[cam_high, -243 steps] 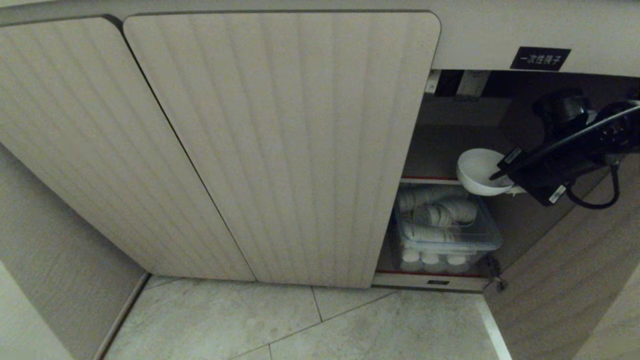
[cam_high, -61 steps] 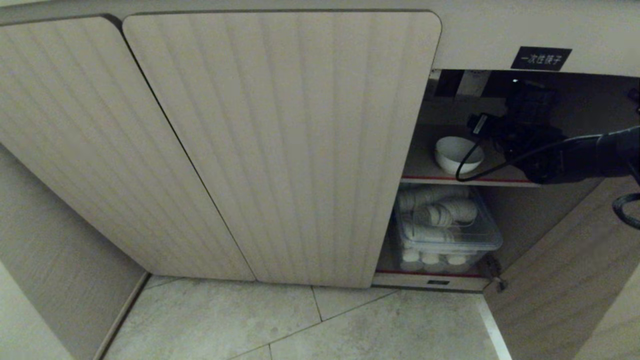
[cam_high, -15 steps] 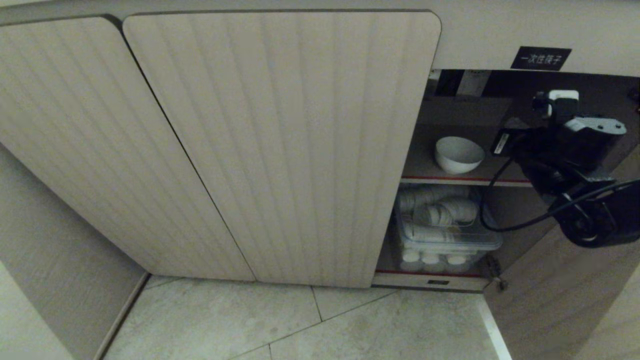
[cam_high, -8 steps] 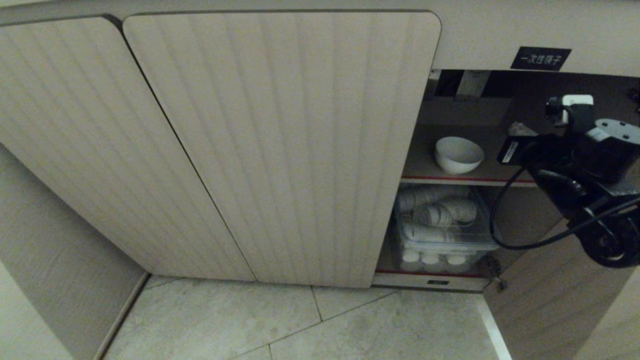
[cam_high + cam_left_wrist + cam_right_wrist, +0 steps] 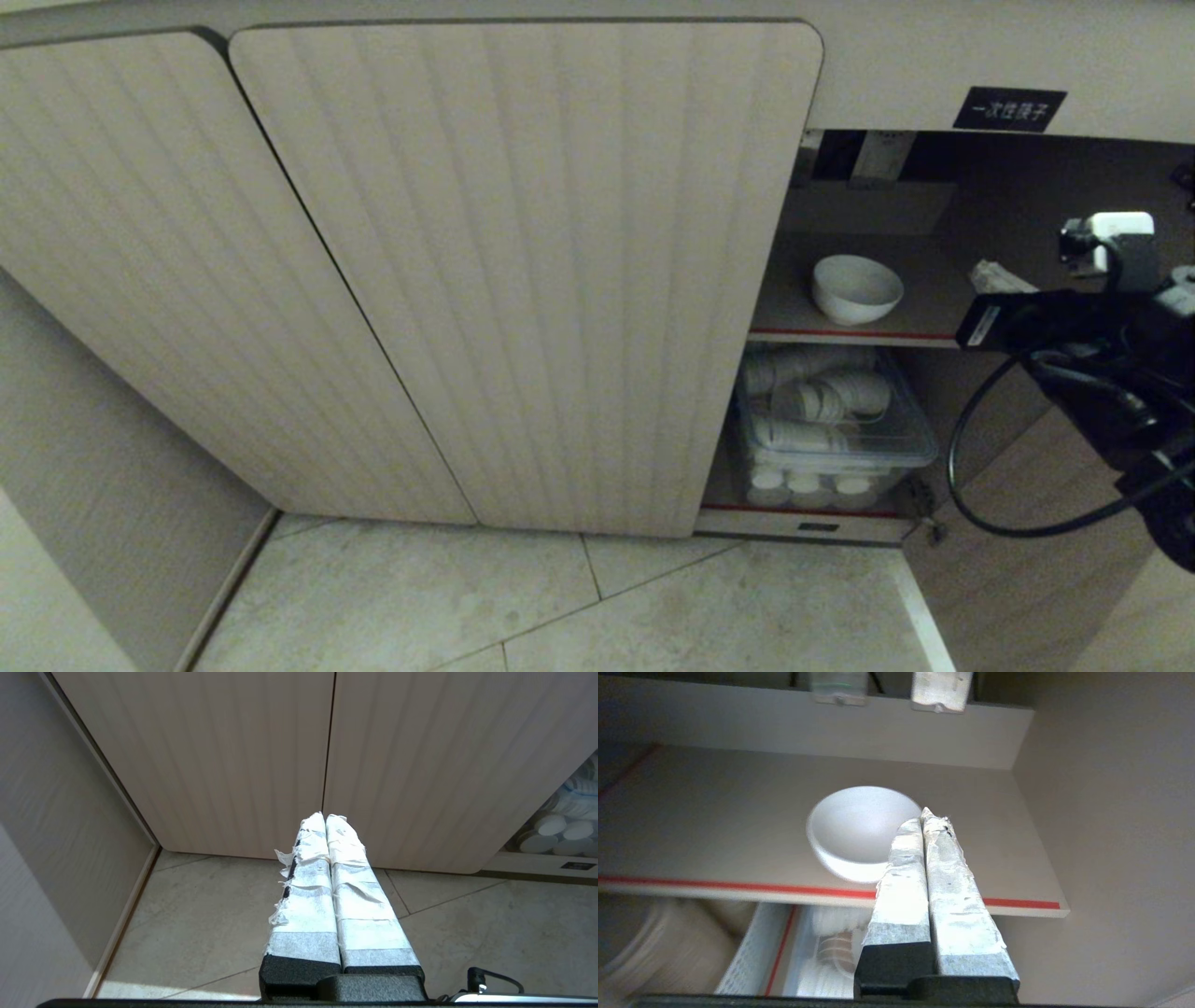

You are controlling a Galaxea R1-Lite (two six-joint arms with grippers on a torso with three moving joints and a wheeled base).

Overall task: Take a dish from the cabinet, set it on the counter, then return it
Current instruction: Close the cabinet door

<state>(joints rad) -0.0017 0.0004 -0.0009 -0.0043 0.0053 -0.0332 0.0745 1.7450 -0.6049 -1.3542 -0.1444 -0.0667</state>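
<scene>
Honestly, looks like I'm basically done here. The dish sits upright on the upper shelf inside the cabinet, nothing touching it. My right gripper is empty with its fingers pressed together, near the bowl at the shelf's front edge. Left gripper is closed too, parked over the floor. I'd guess only the open door is left.

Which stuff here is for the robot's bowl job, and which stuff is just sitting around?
For the job:
- white bowl, on the upper shelf
- cabinet, its right side open
- right end effector, shut and empty, outside the shelf's front edge

Just sitting around:
- clear bin of stacked paper cups, lower shelf
- black label
- left end effector, shut, by the floor
</scene>
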